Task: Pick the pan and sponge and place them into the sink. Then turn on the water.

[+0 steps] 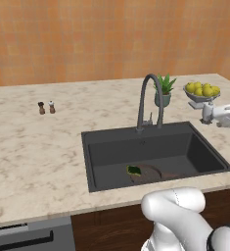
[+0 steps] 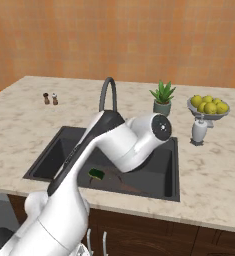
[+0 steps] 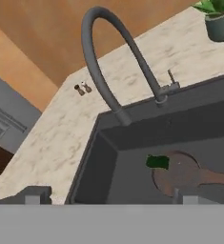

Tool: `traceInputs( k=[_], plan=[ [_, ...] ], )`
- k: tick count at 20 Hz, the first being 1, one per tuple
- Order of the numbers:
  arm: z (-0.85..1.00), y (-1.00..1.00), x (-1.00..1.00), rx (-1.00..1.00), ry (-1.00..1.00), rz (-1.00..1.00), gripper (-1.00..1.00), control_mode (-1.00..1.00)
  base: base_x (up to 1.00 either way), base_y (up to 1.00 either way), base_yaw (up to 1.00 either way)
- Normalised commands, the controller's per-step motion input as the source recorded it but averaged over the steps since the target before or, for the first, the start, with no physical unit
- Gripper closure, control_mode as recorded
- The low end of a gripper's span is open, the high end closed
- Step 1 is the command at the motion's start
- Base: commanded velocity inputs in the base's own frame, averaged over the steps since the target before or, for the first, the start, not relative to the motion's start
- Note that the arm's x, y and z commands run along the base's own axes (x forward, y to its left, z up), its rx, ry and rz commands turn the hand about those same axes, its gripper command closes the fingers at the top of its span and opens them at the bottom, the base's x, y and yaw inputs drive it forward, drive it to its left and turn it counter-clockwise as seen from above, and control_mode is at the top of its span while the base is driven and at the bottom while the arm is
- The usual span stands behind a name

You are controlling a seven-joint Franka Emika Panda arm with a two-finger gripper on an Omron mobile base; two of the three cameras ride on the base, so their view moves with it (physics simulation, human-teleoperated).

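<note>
Marble counter [image 1: 33, 152], orange wall [image 1: 87, 34], pan [image 3: 180, 172] and sponge [image 3: 157, 162] in sink [image 1: 111, 147]

Arm is blocking most of the sink [image 2: 44, 160] and part of the faucet [image 2: 108, 92] in right base view, leaving the pan [image 2: 120, 183] barely showing. Pan handle [image 3: 218, 178] is running off the hand view's right edge; plant [image 3: 217, 16] is getting clipped at top. Shakers [image 1: 46, 107] are staying too small to identify.
</note>
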Motion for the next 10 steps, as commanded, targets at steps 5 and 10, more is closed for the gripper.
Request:
traceInputs(
  k=[5,10],
  plan=[
    [-0.14,0.00,0.08,0.21,0.14,-0.22,-1.00,-1.00,0.00,0.00,0.00],
    [-0.18,0.02,0.18,0.18,0.21,-0.16,-1.00,-1.00,0.00,0.00,0.00]
  ],
)
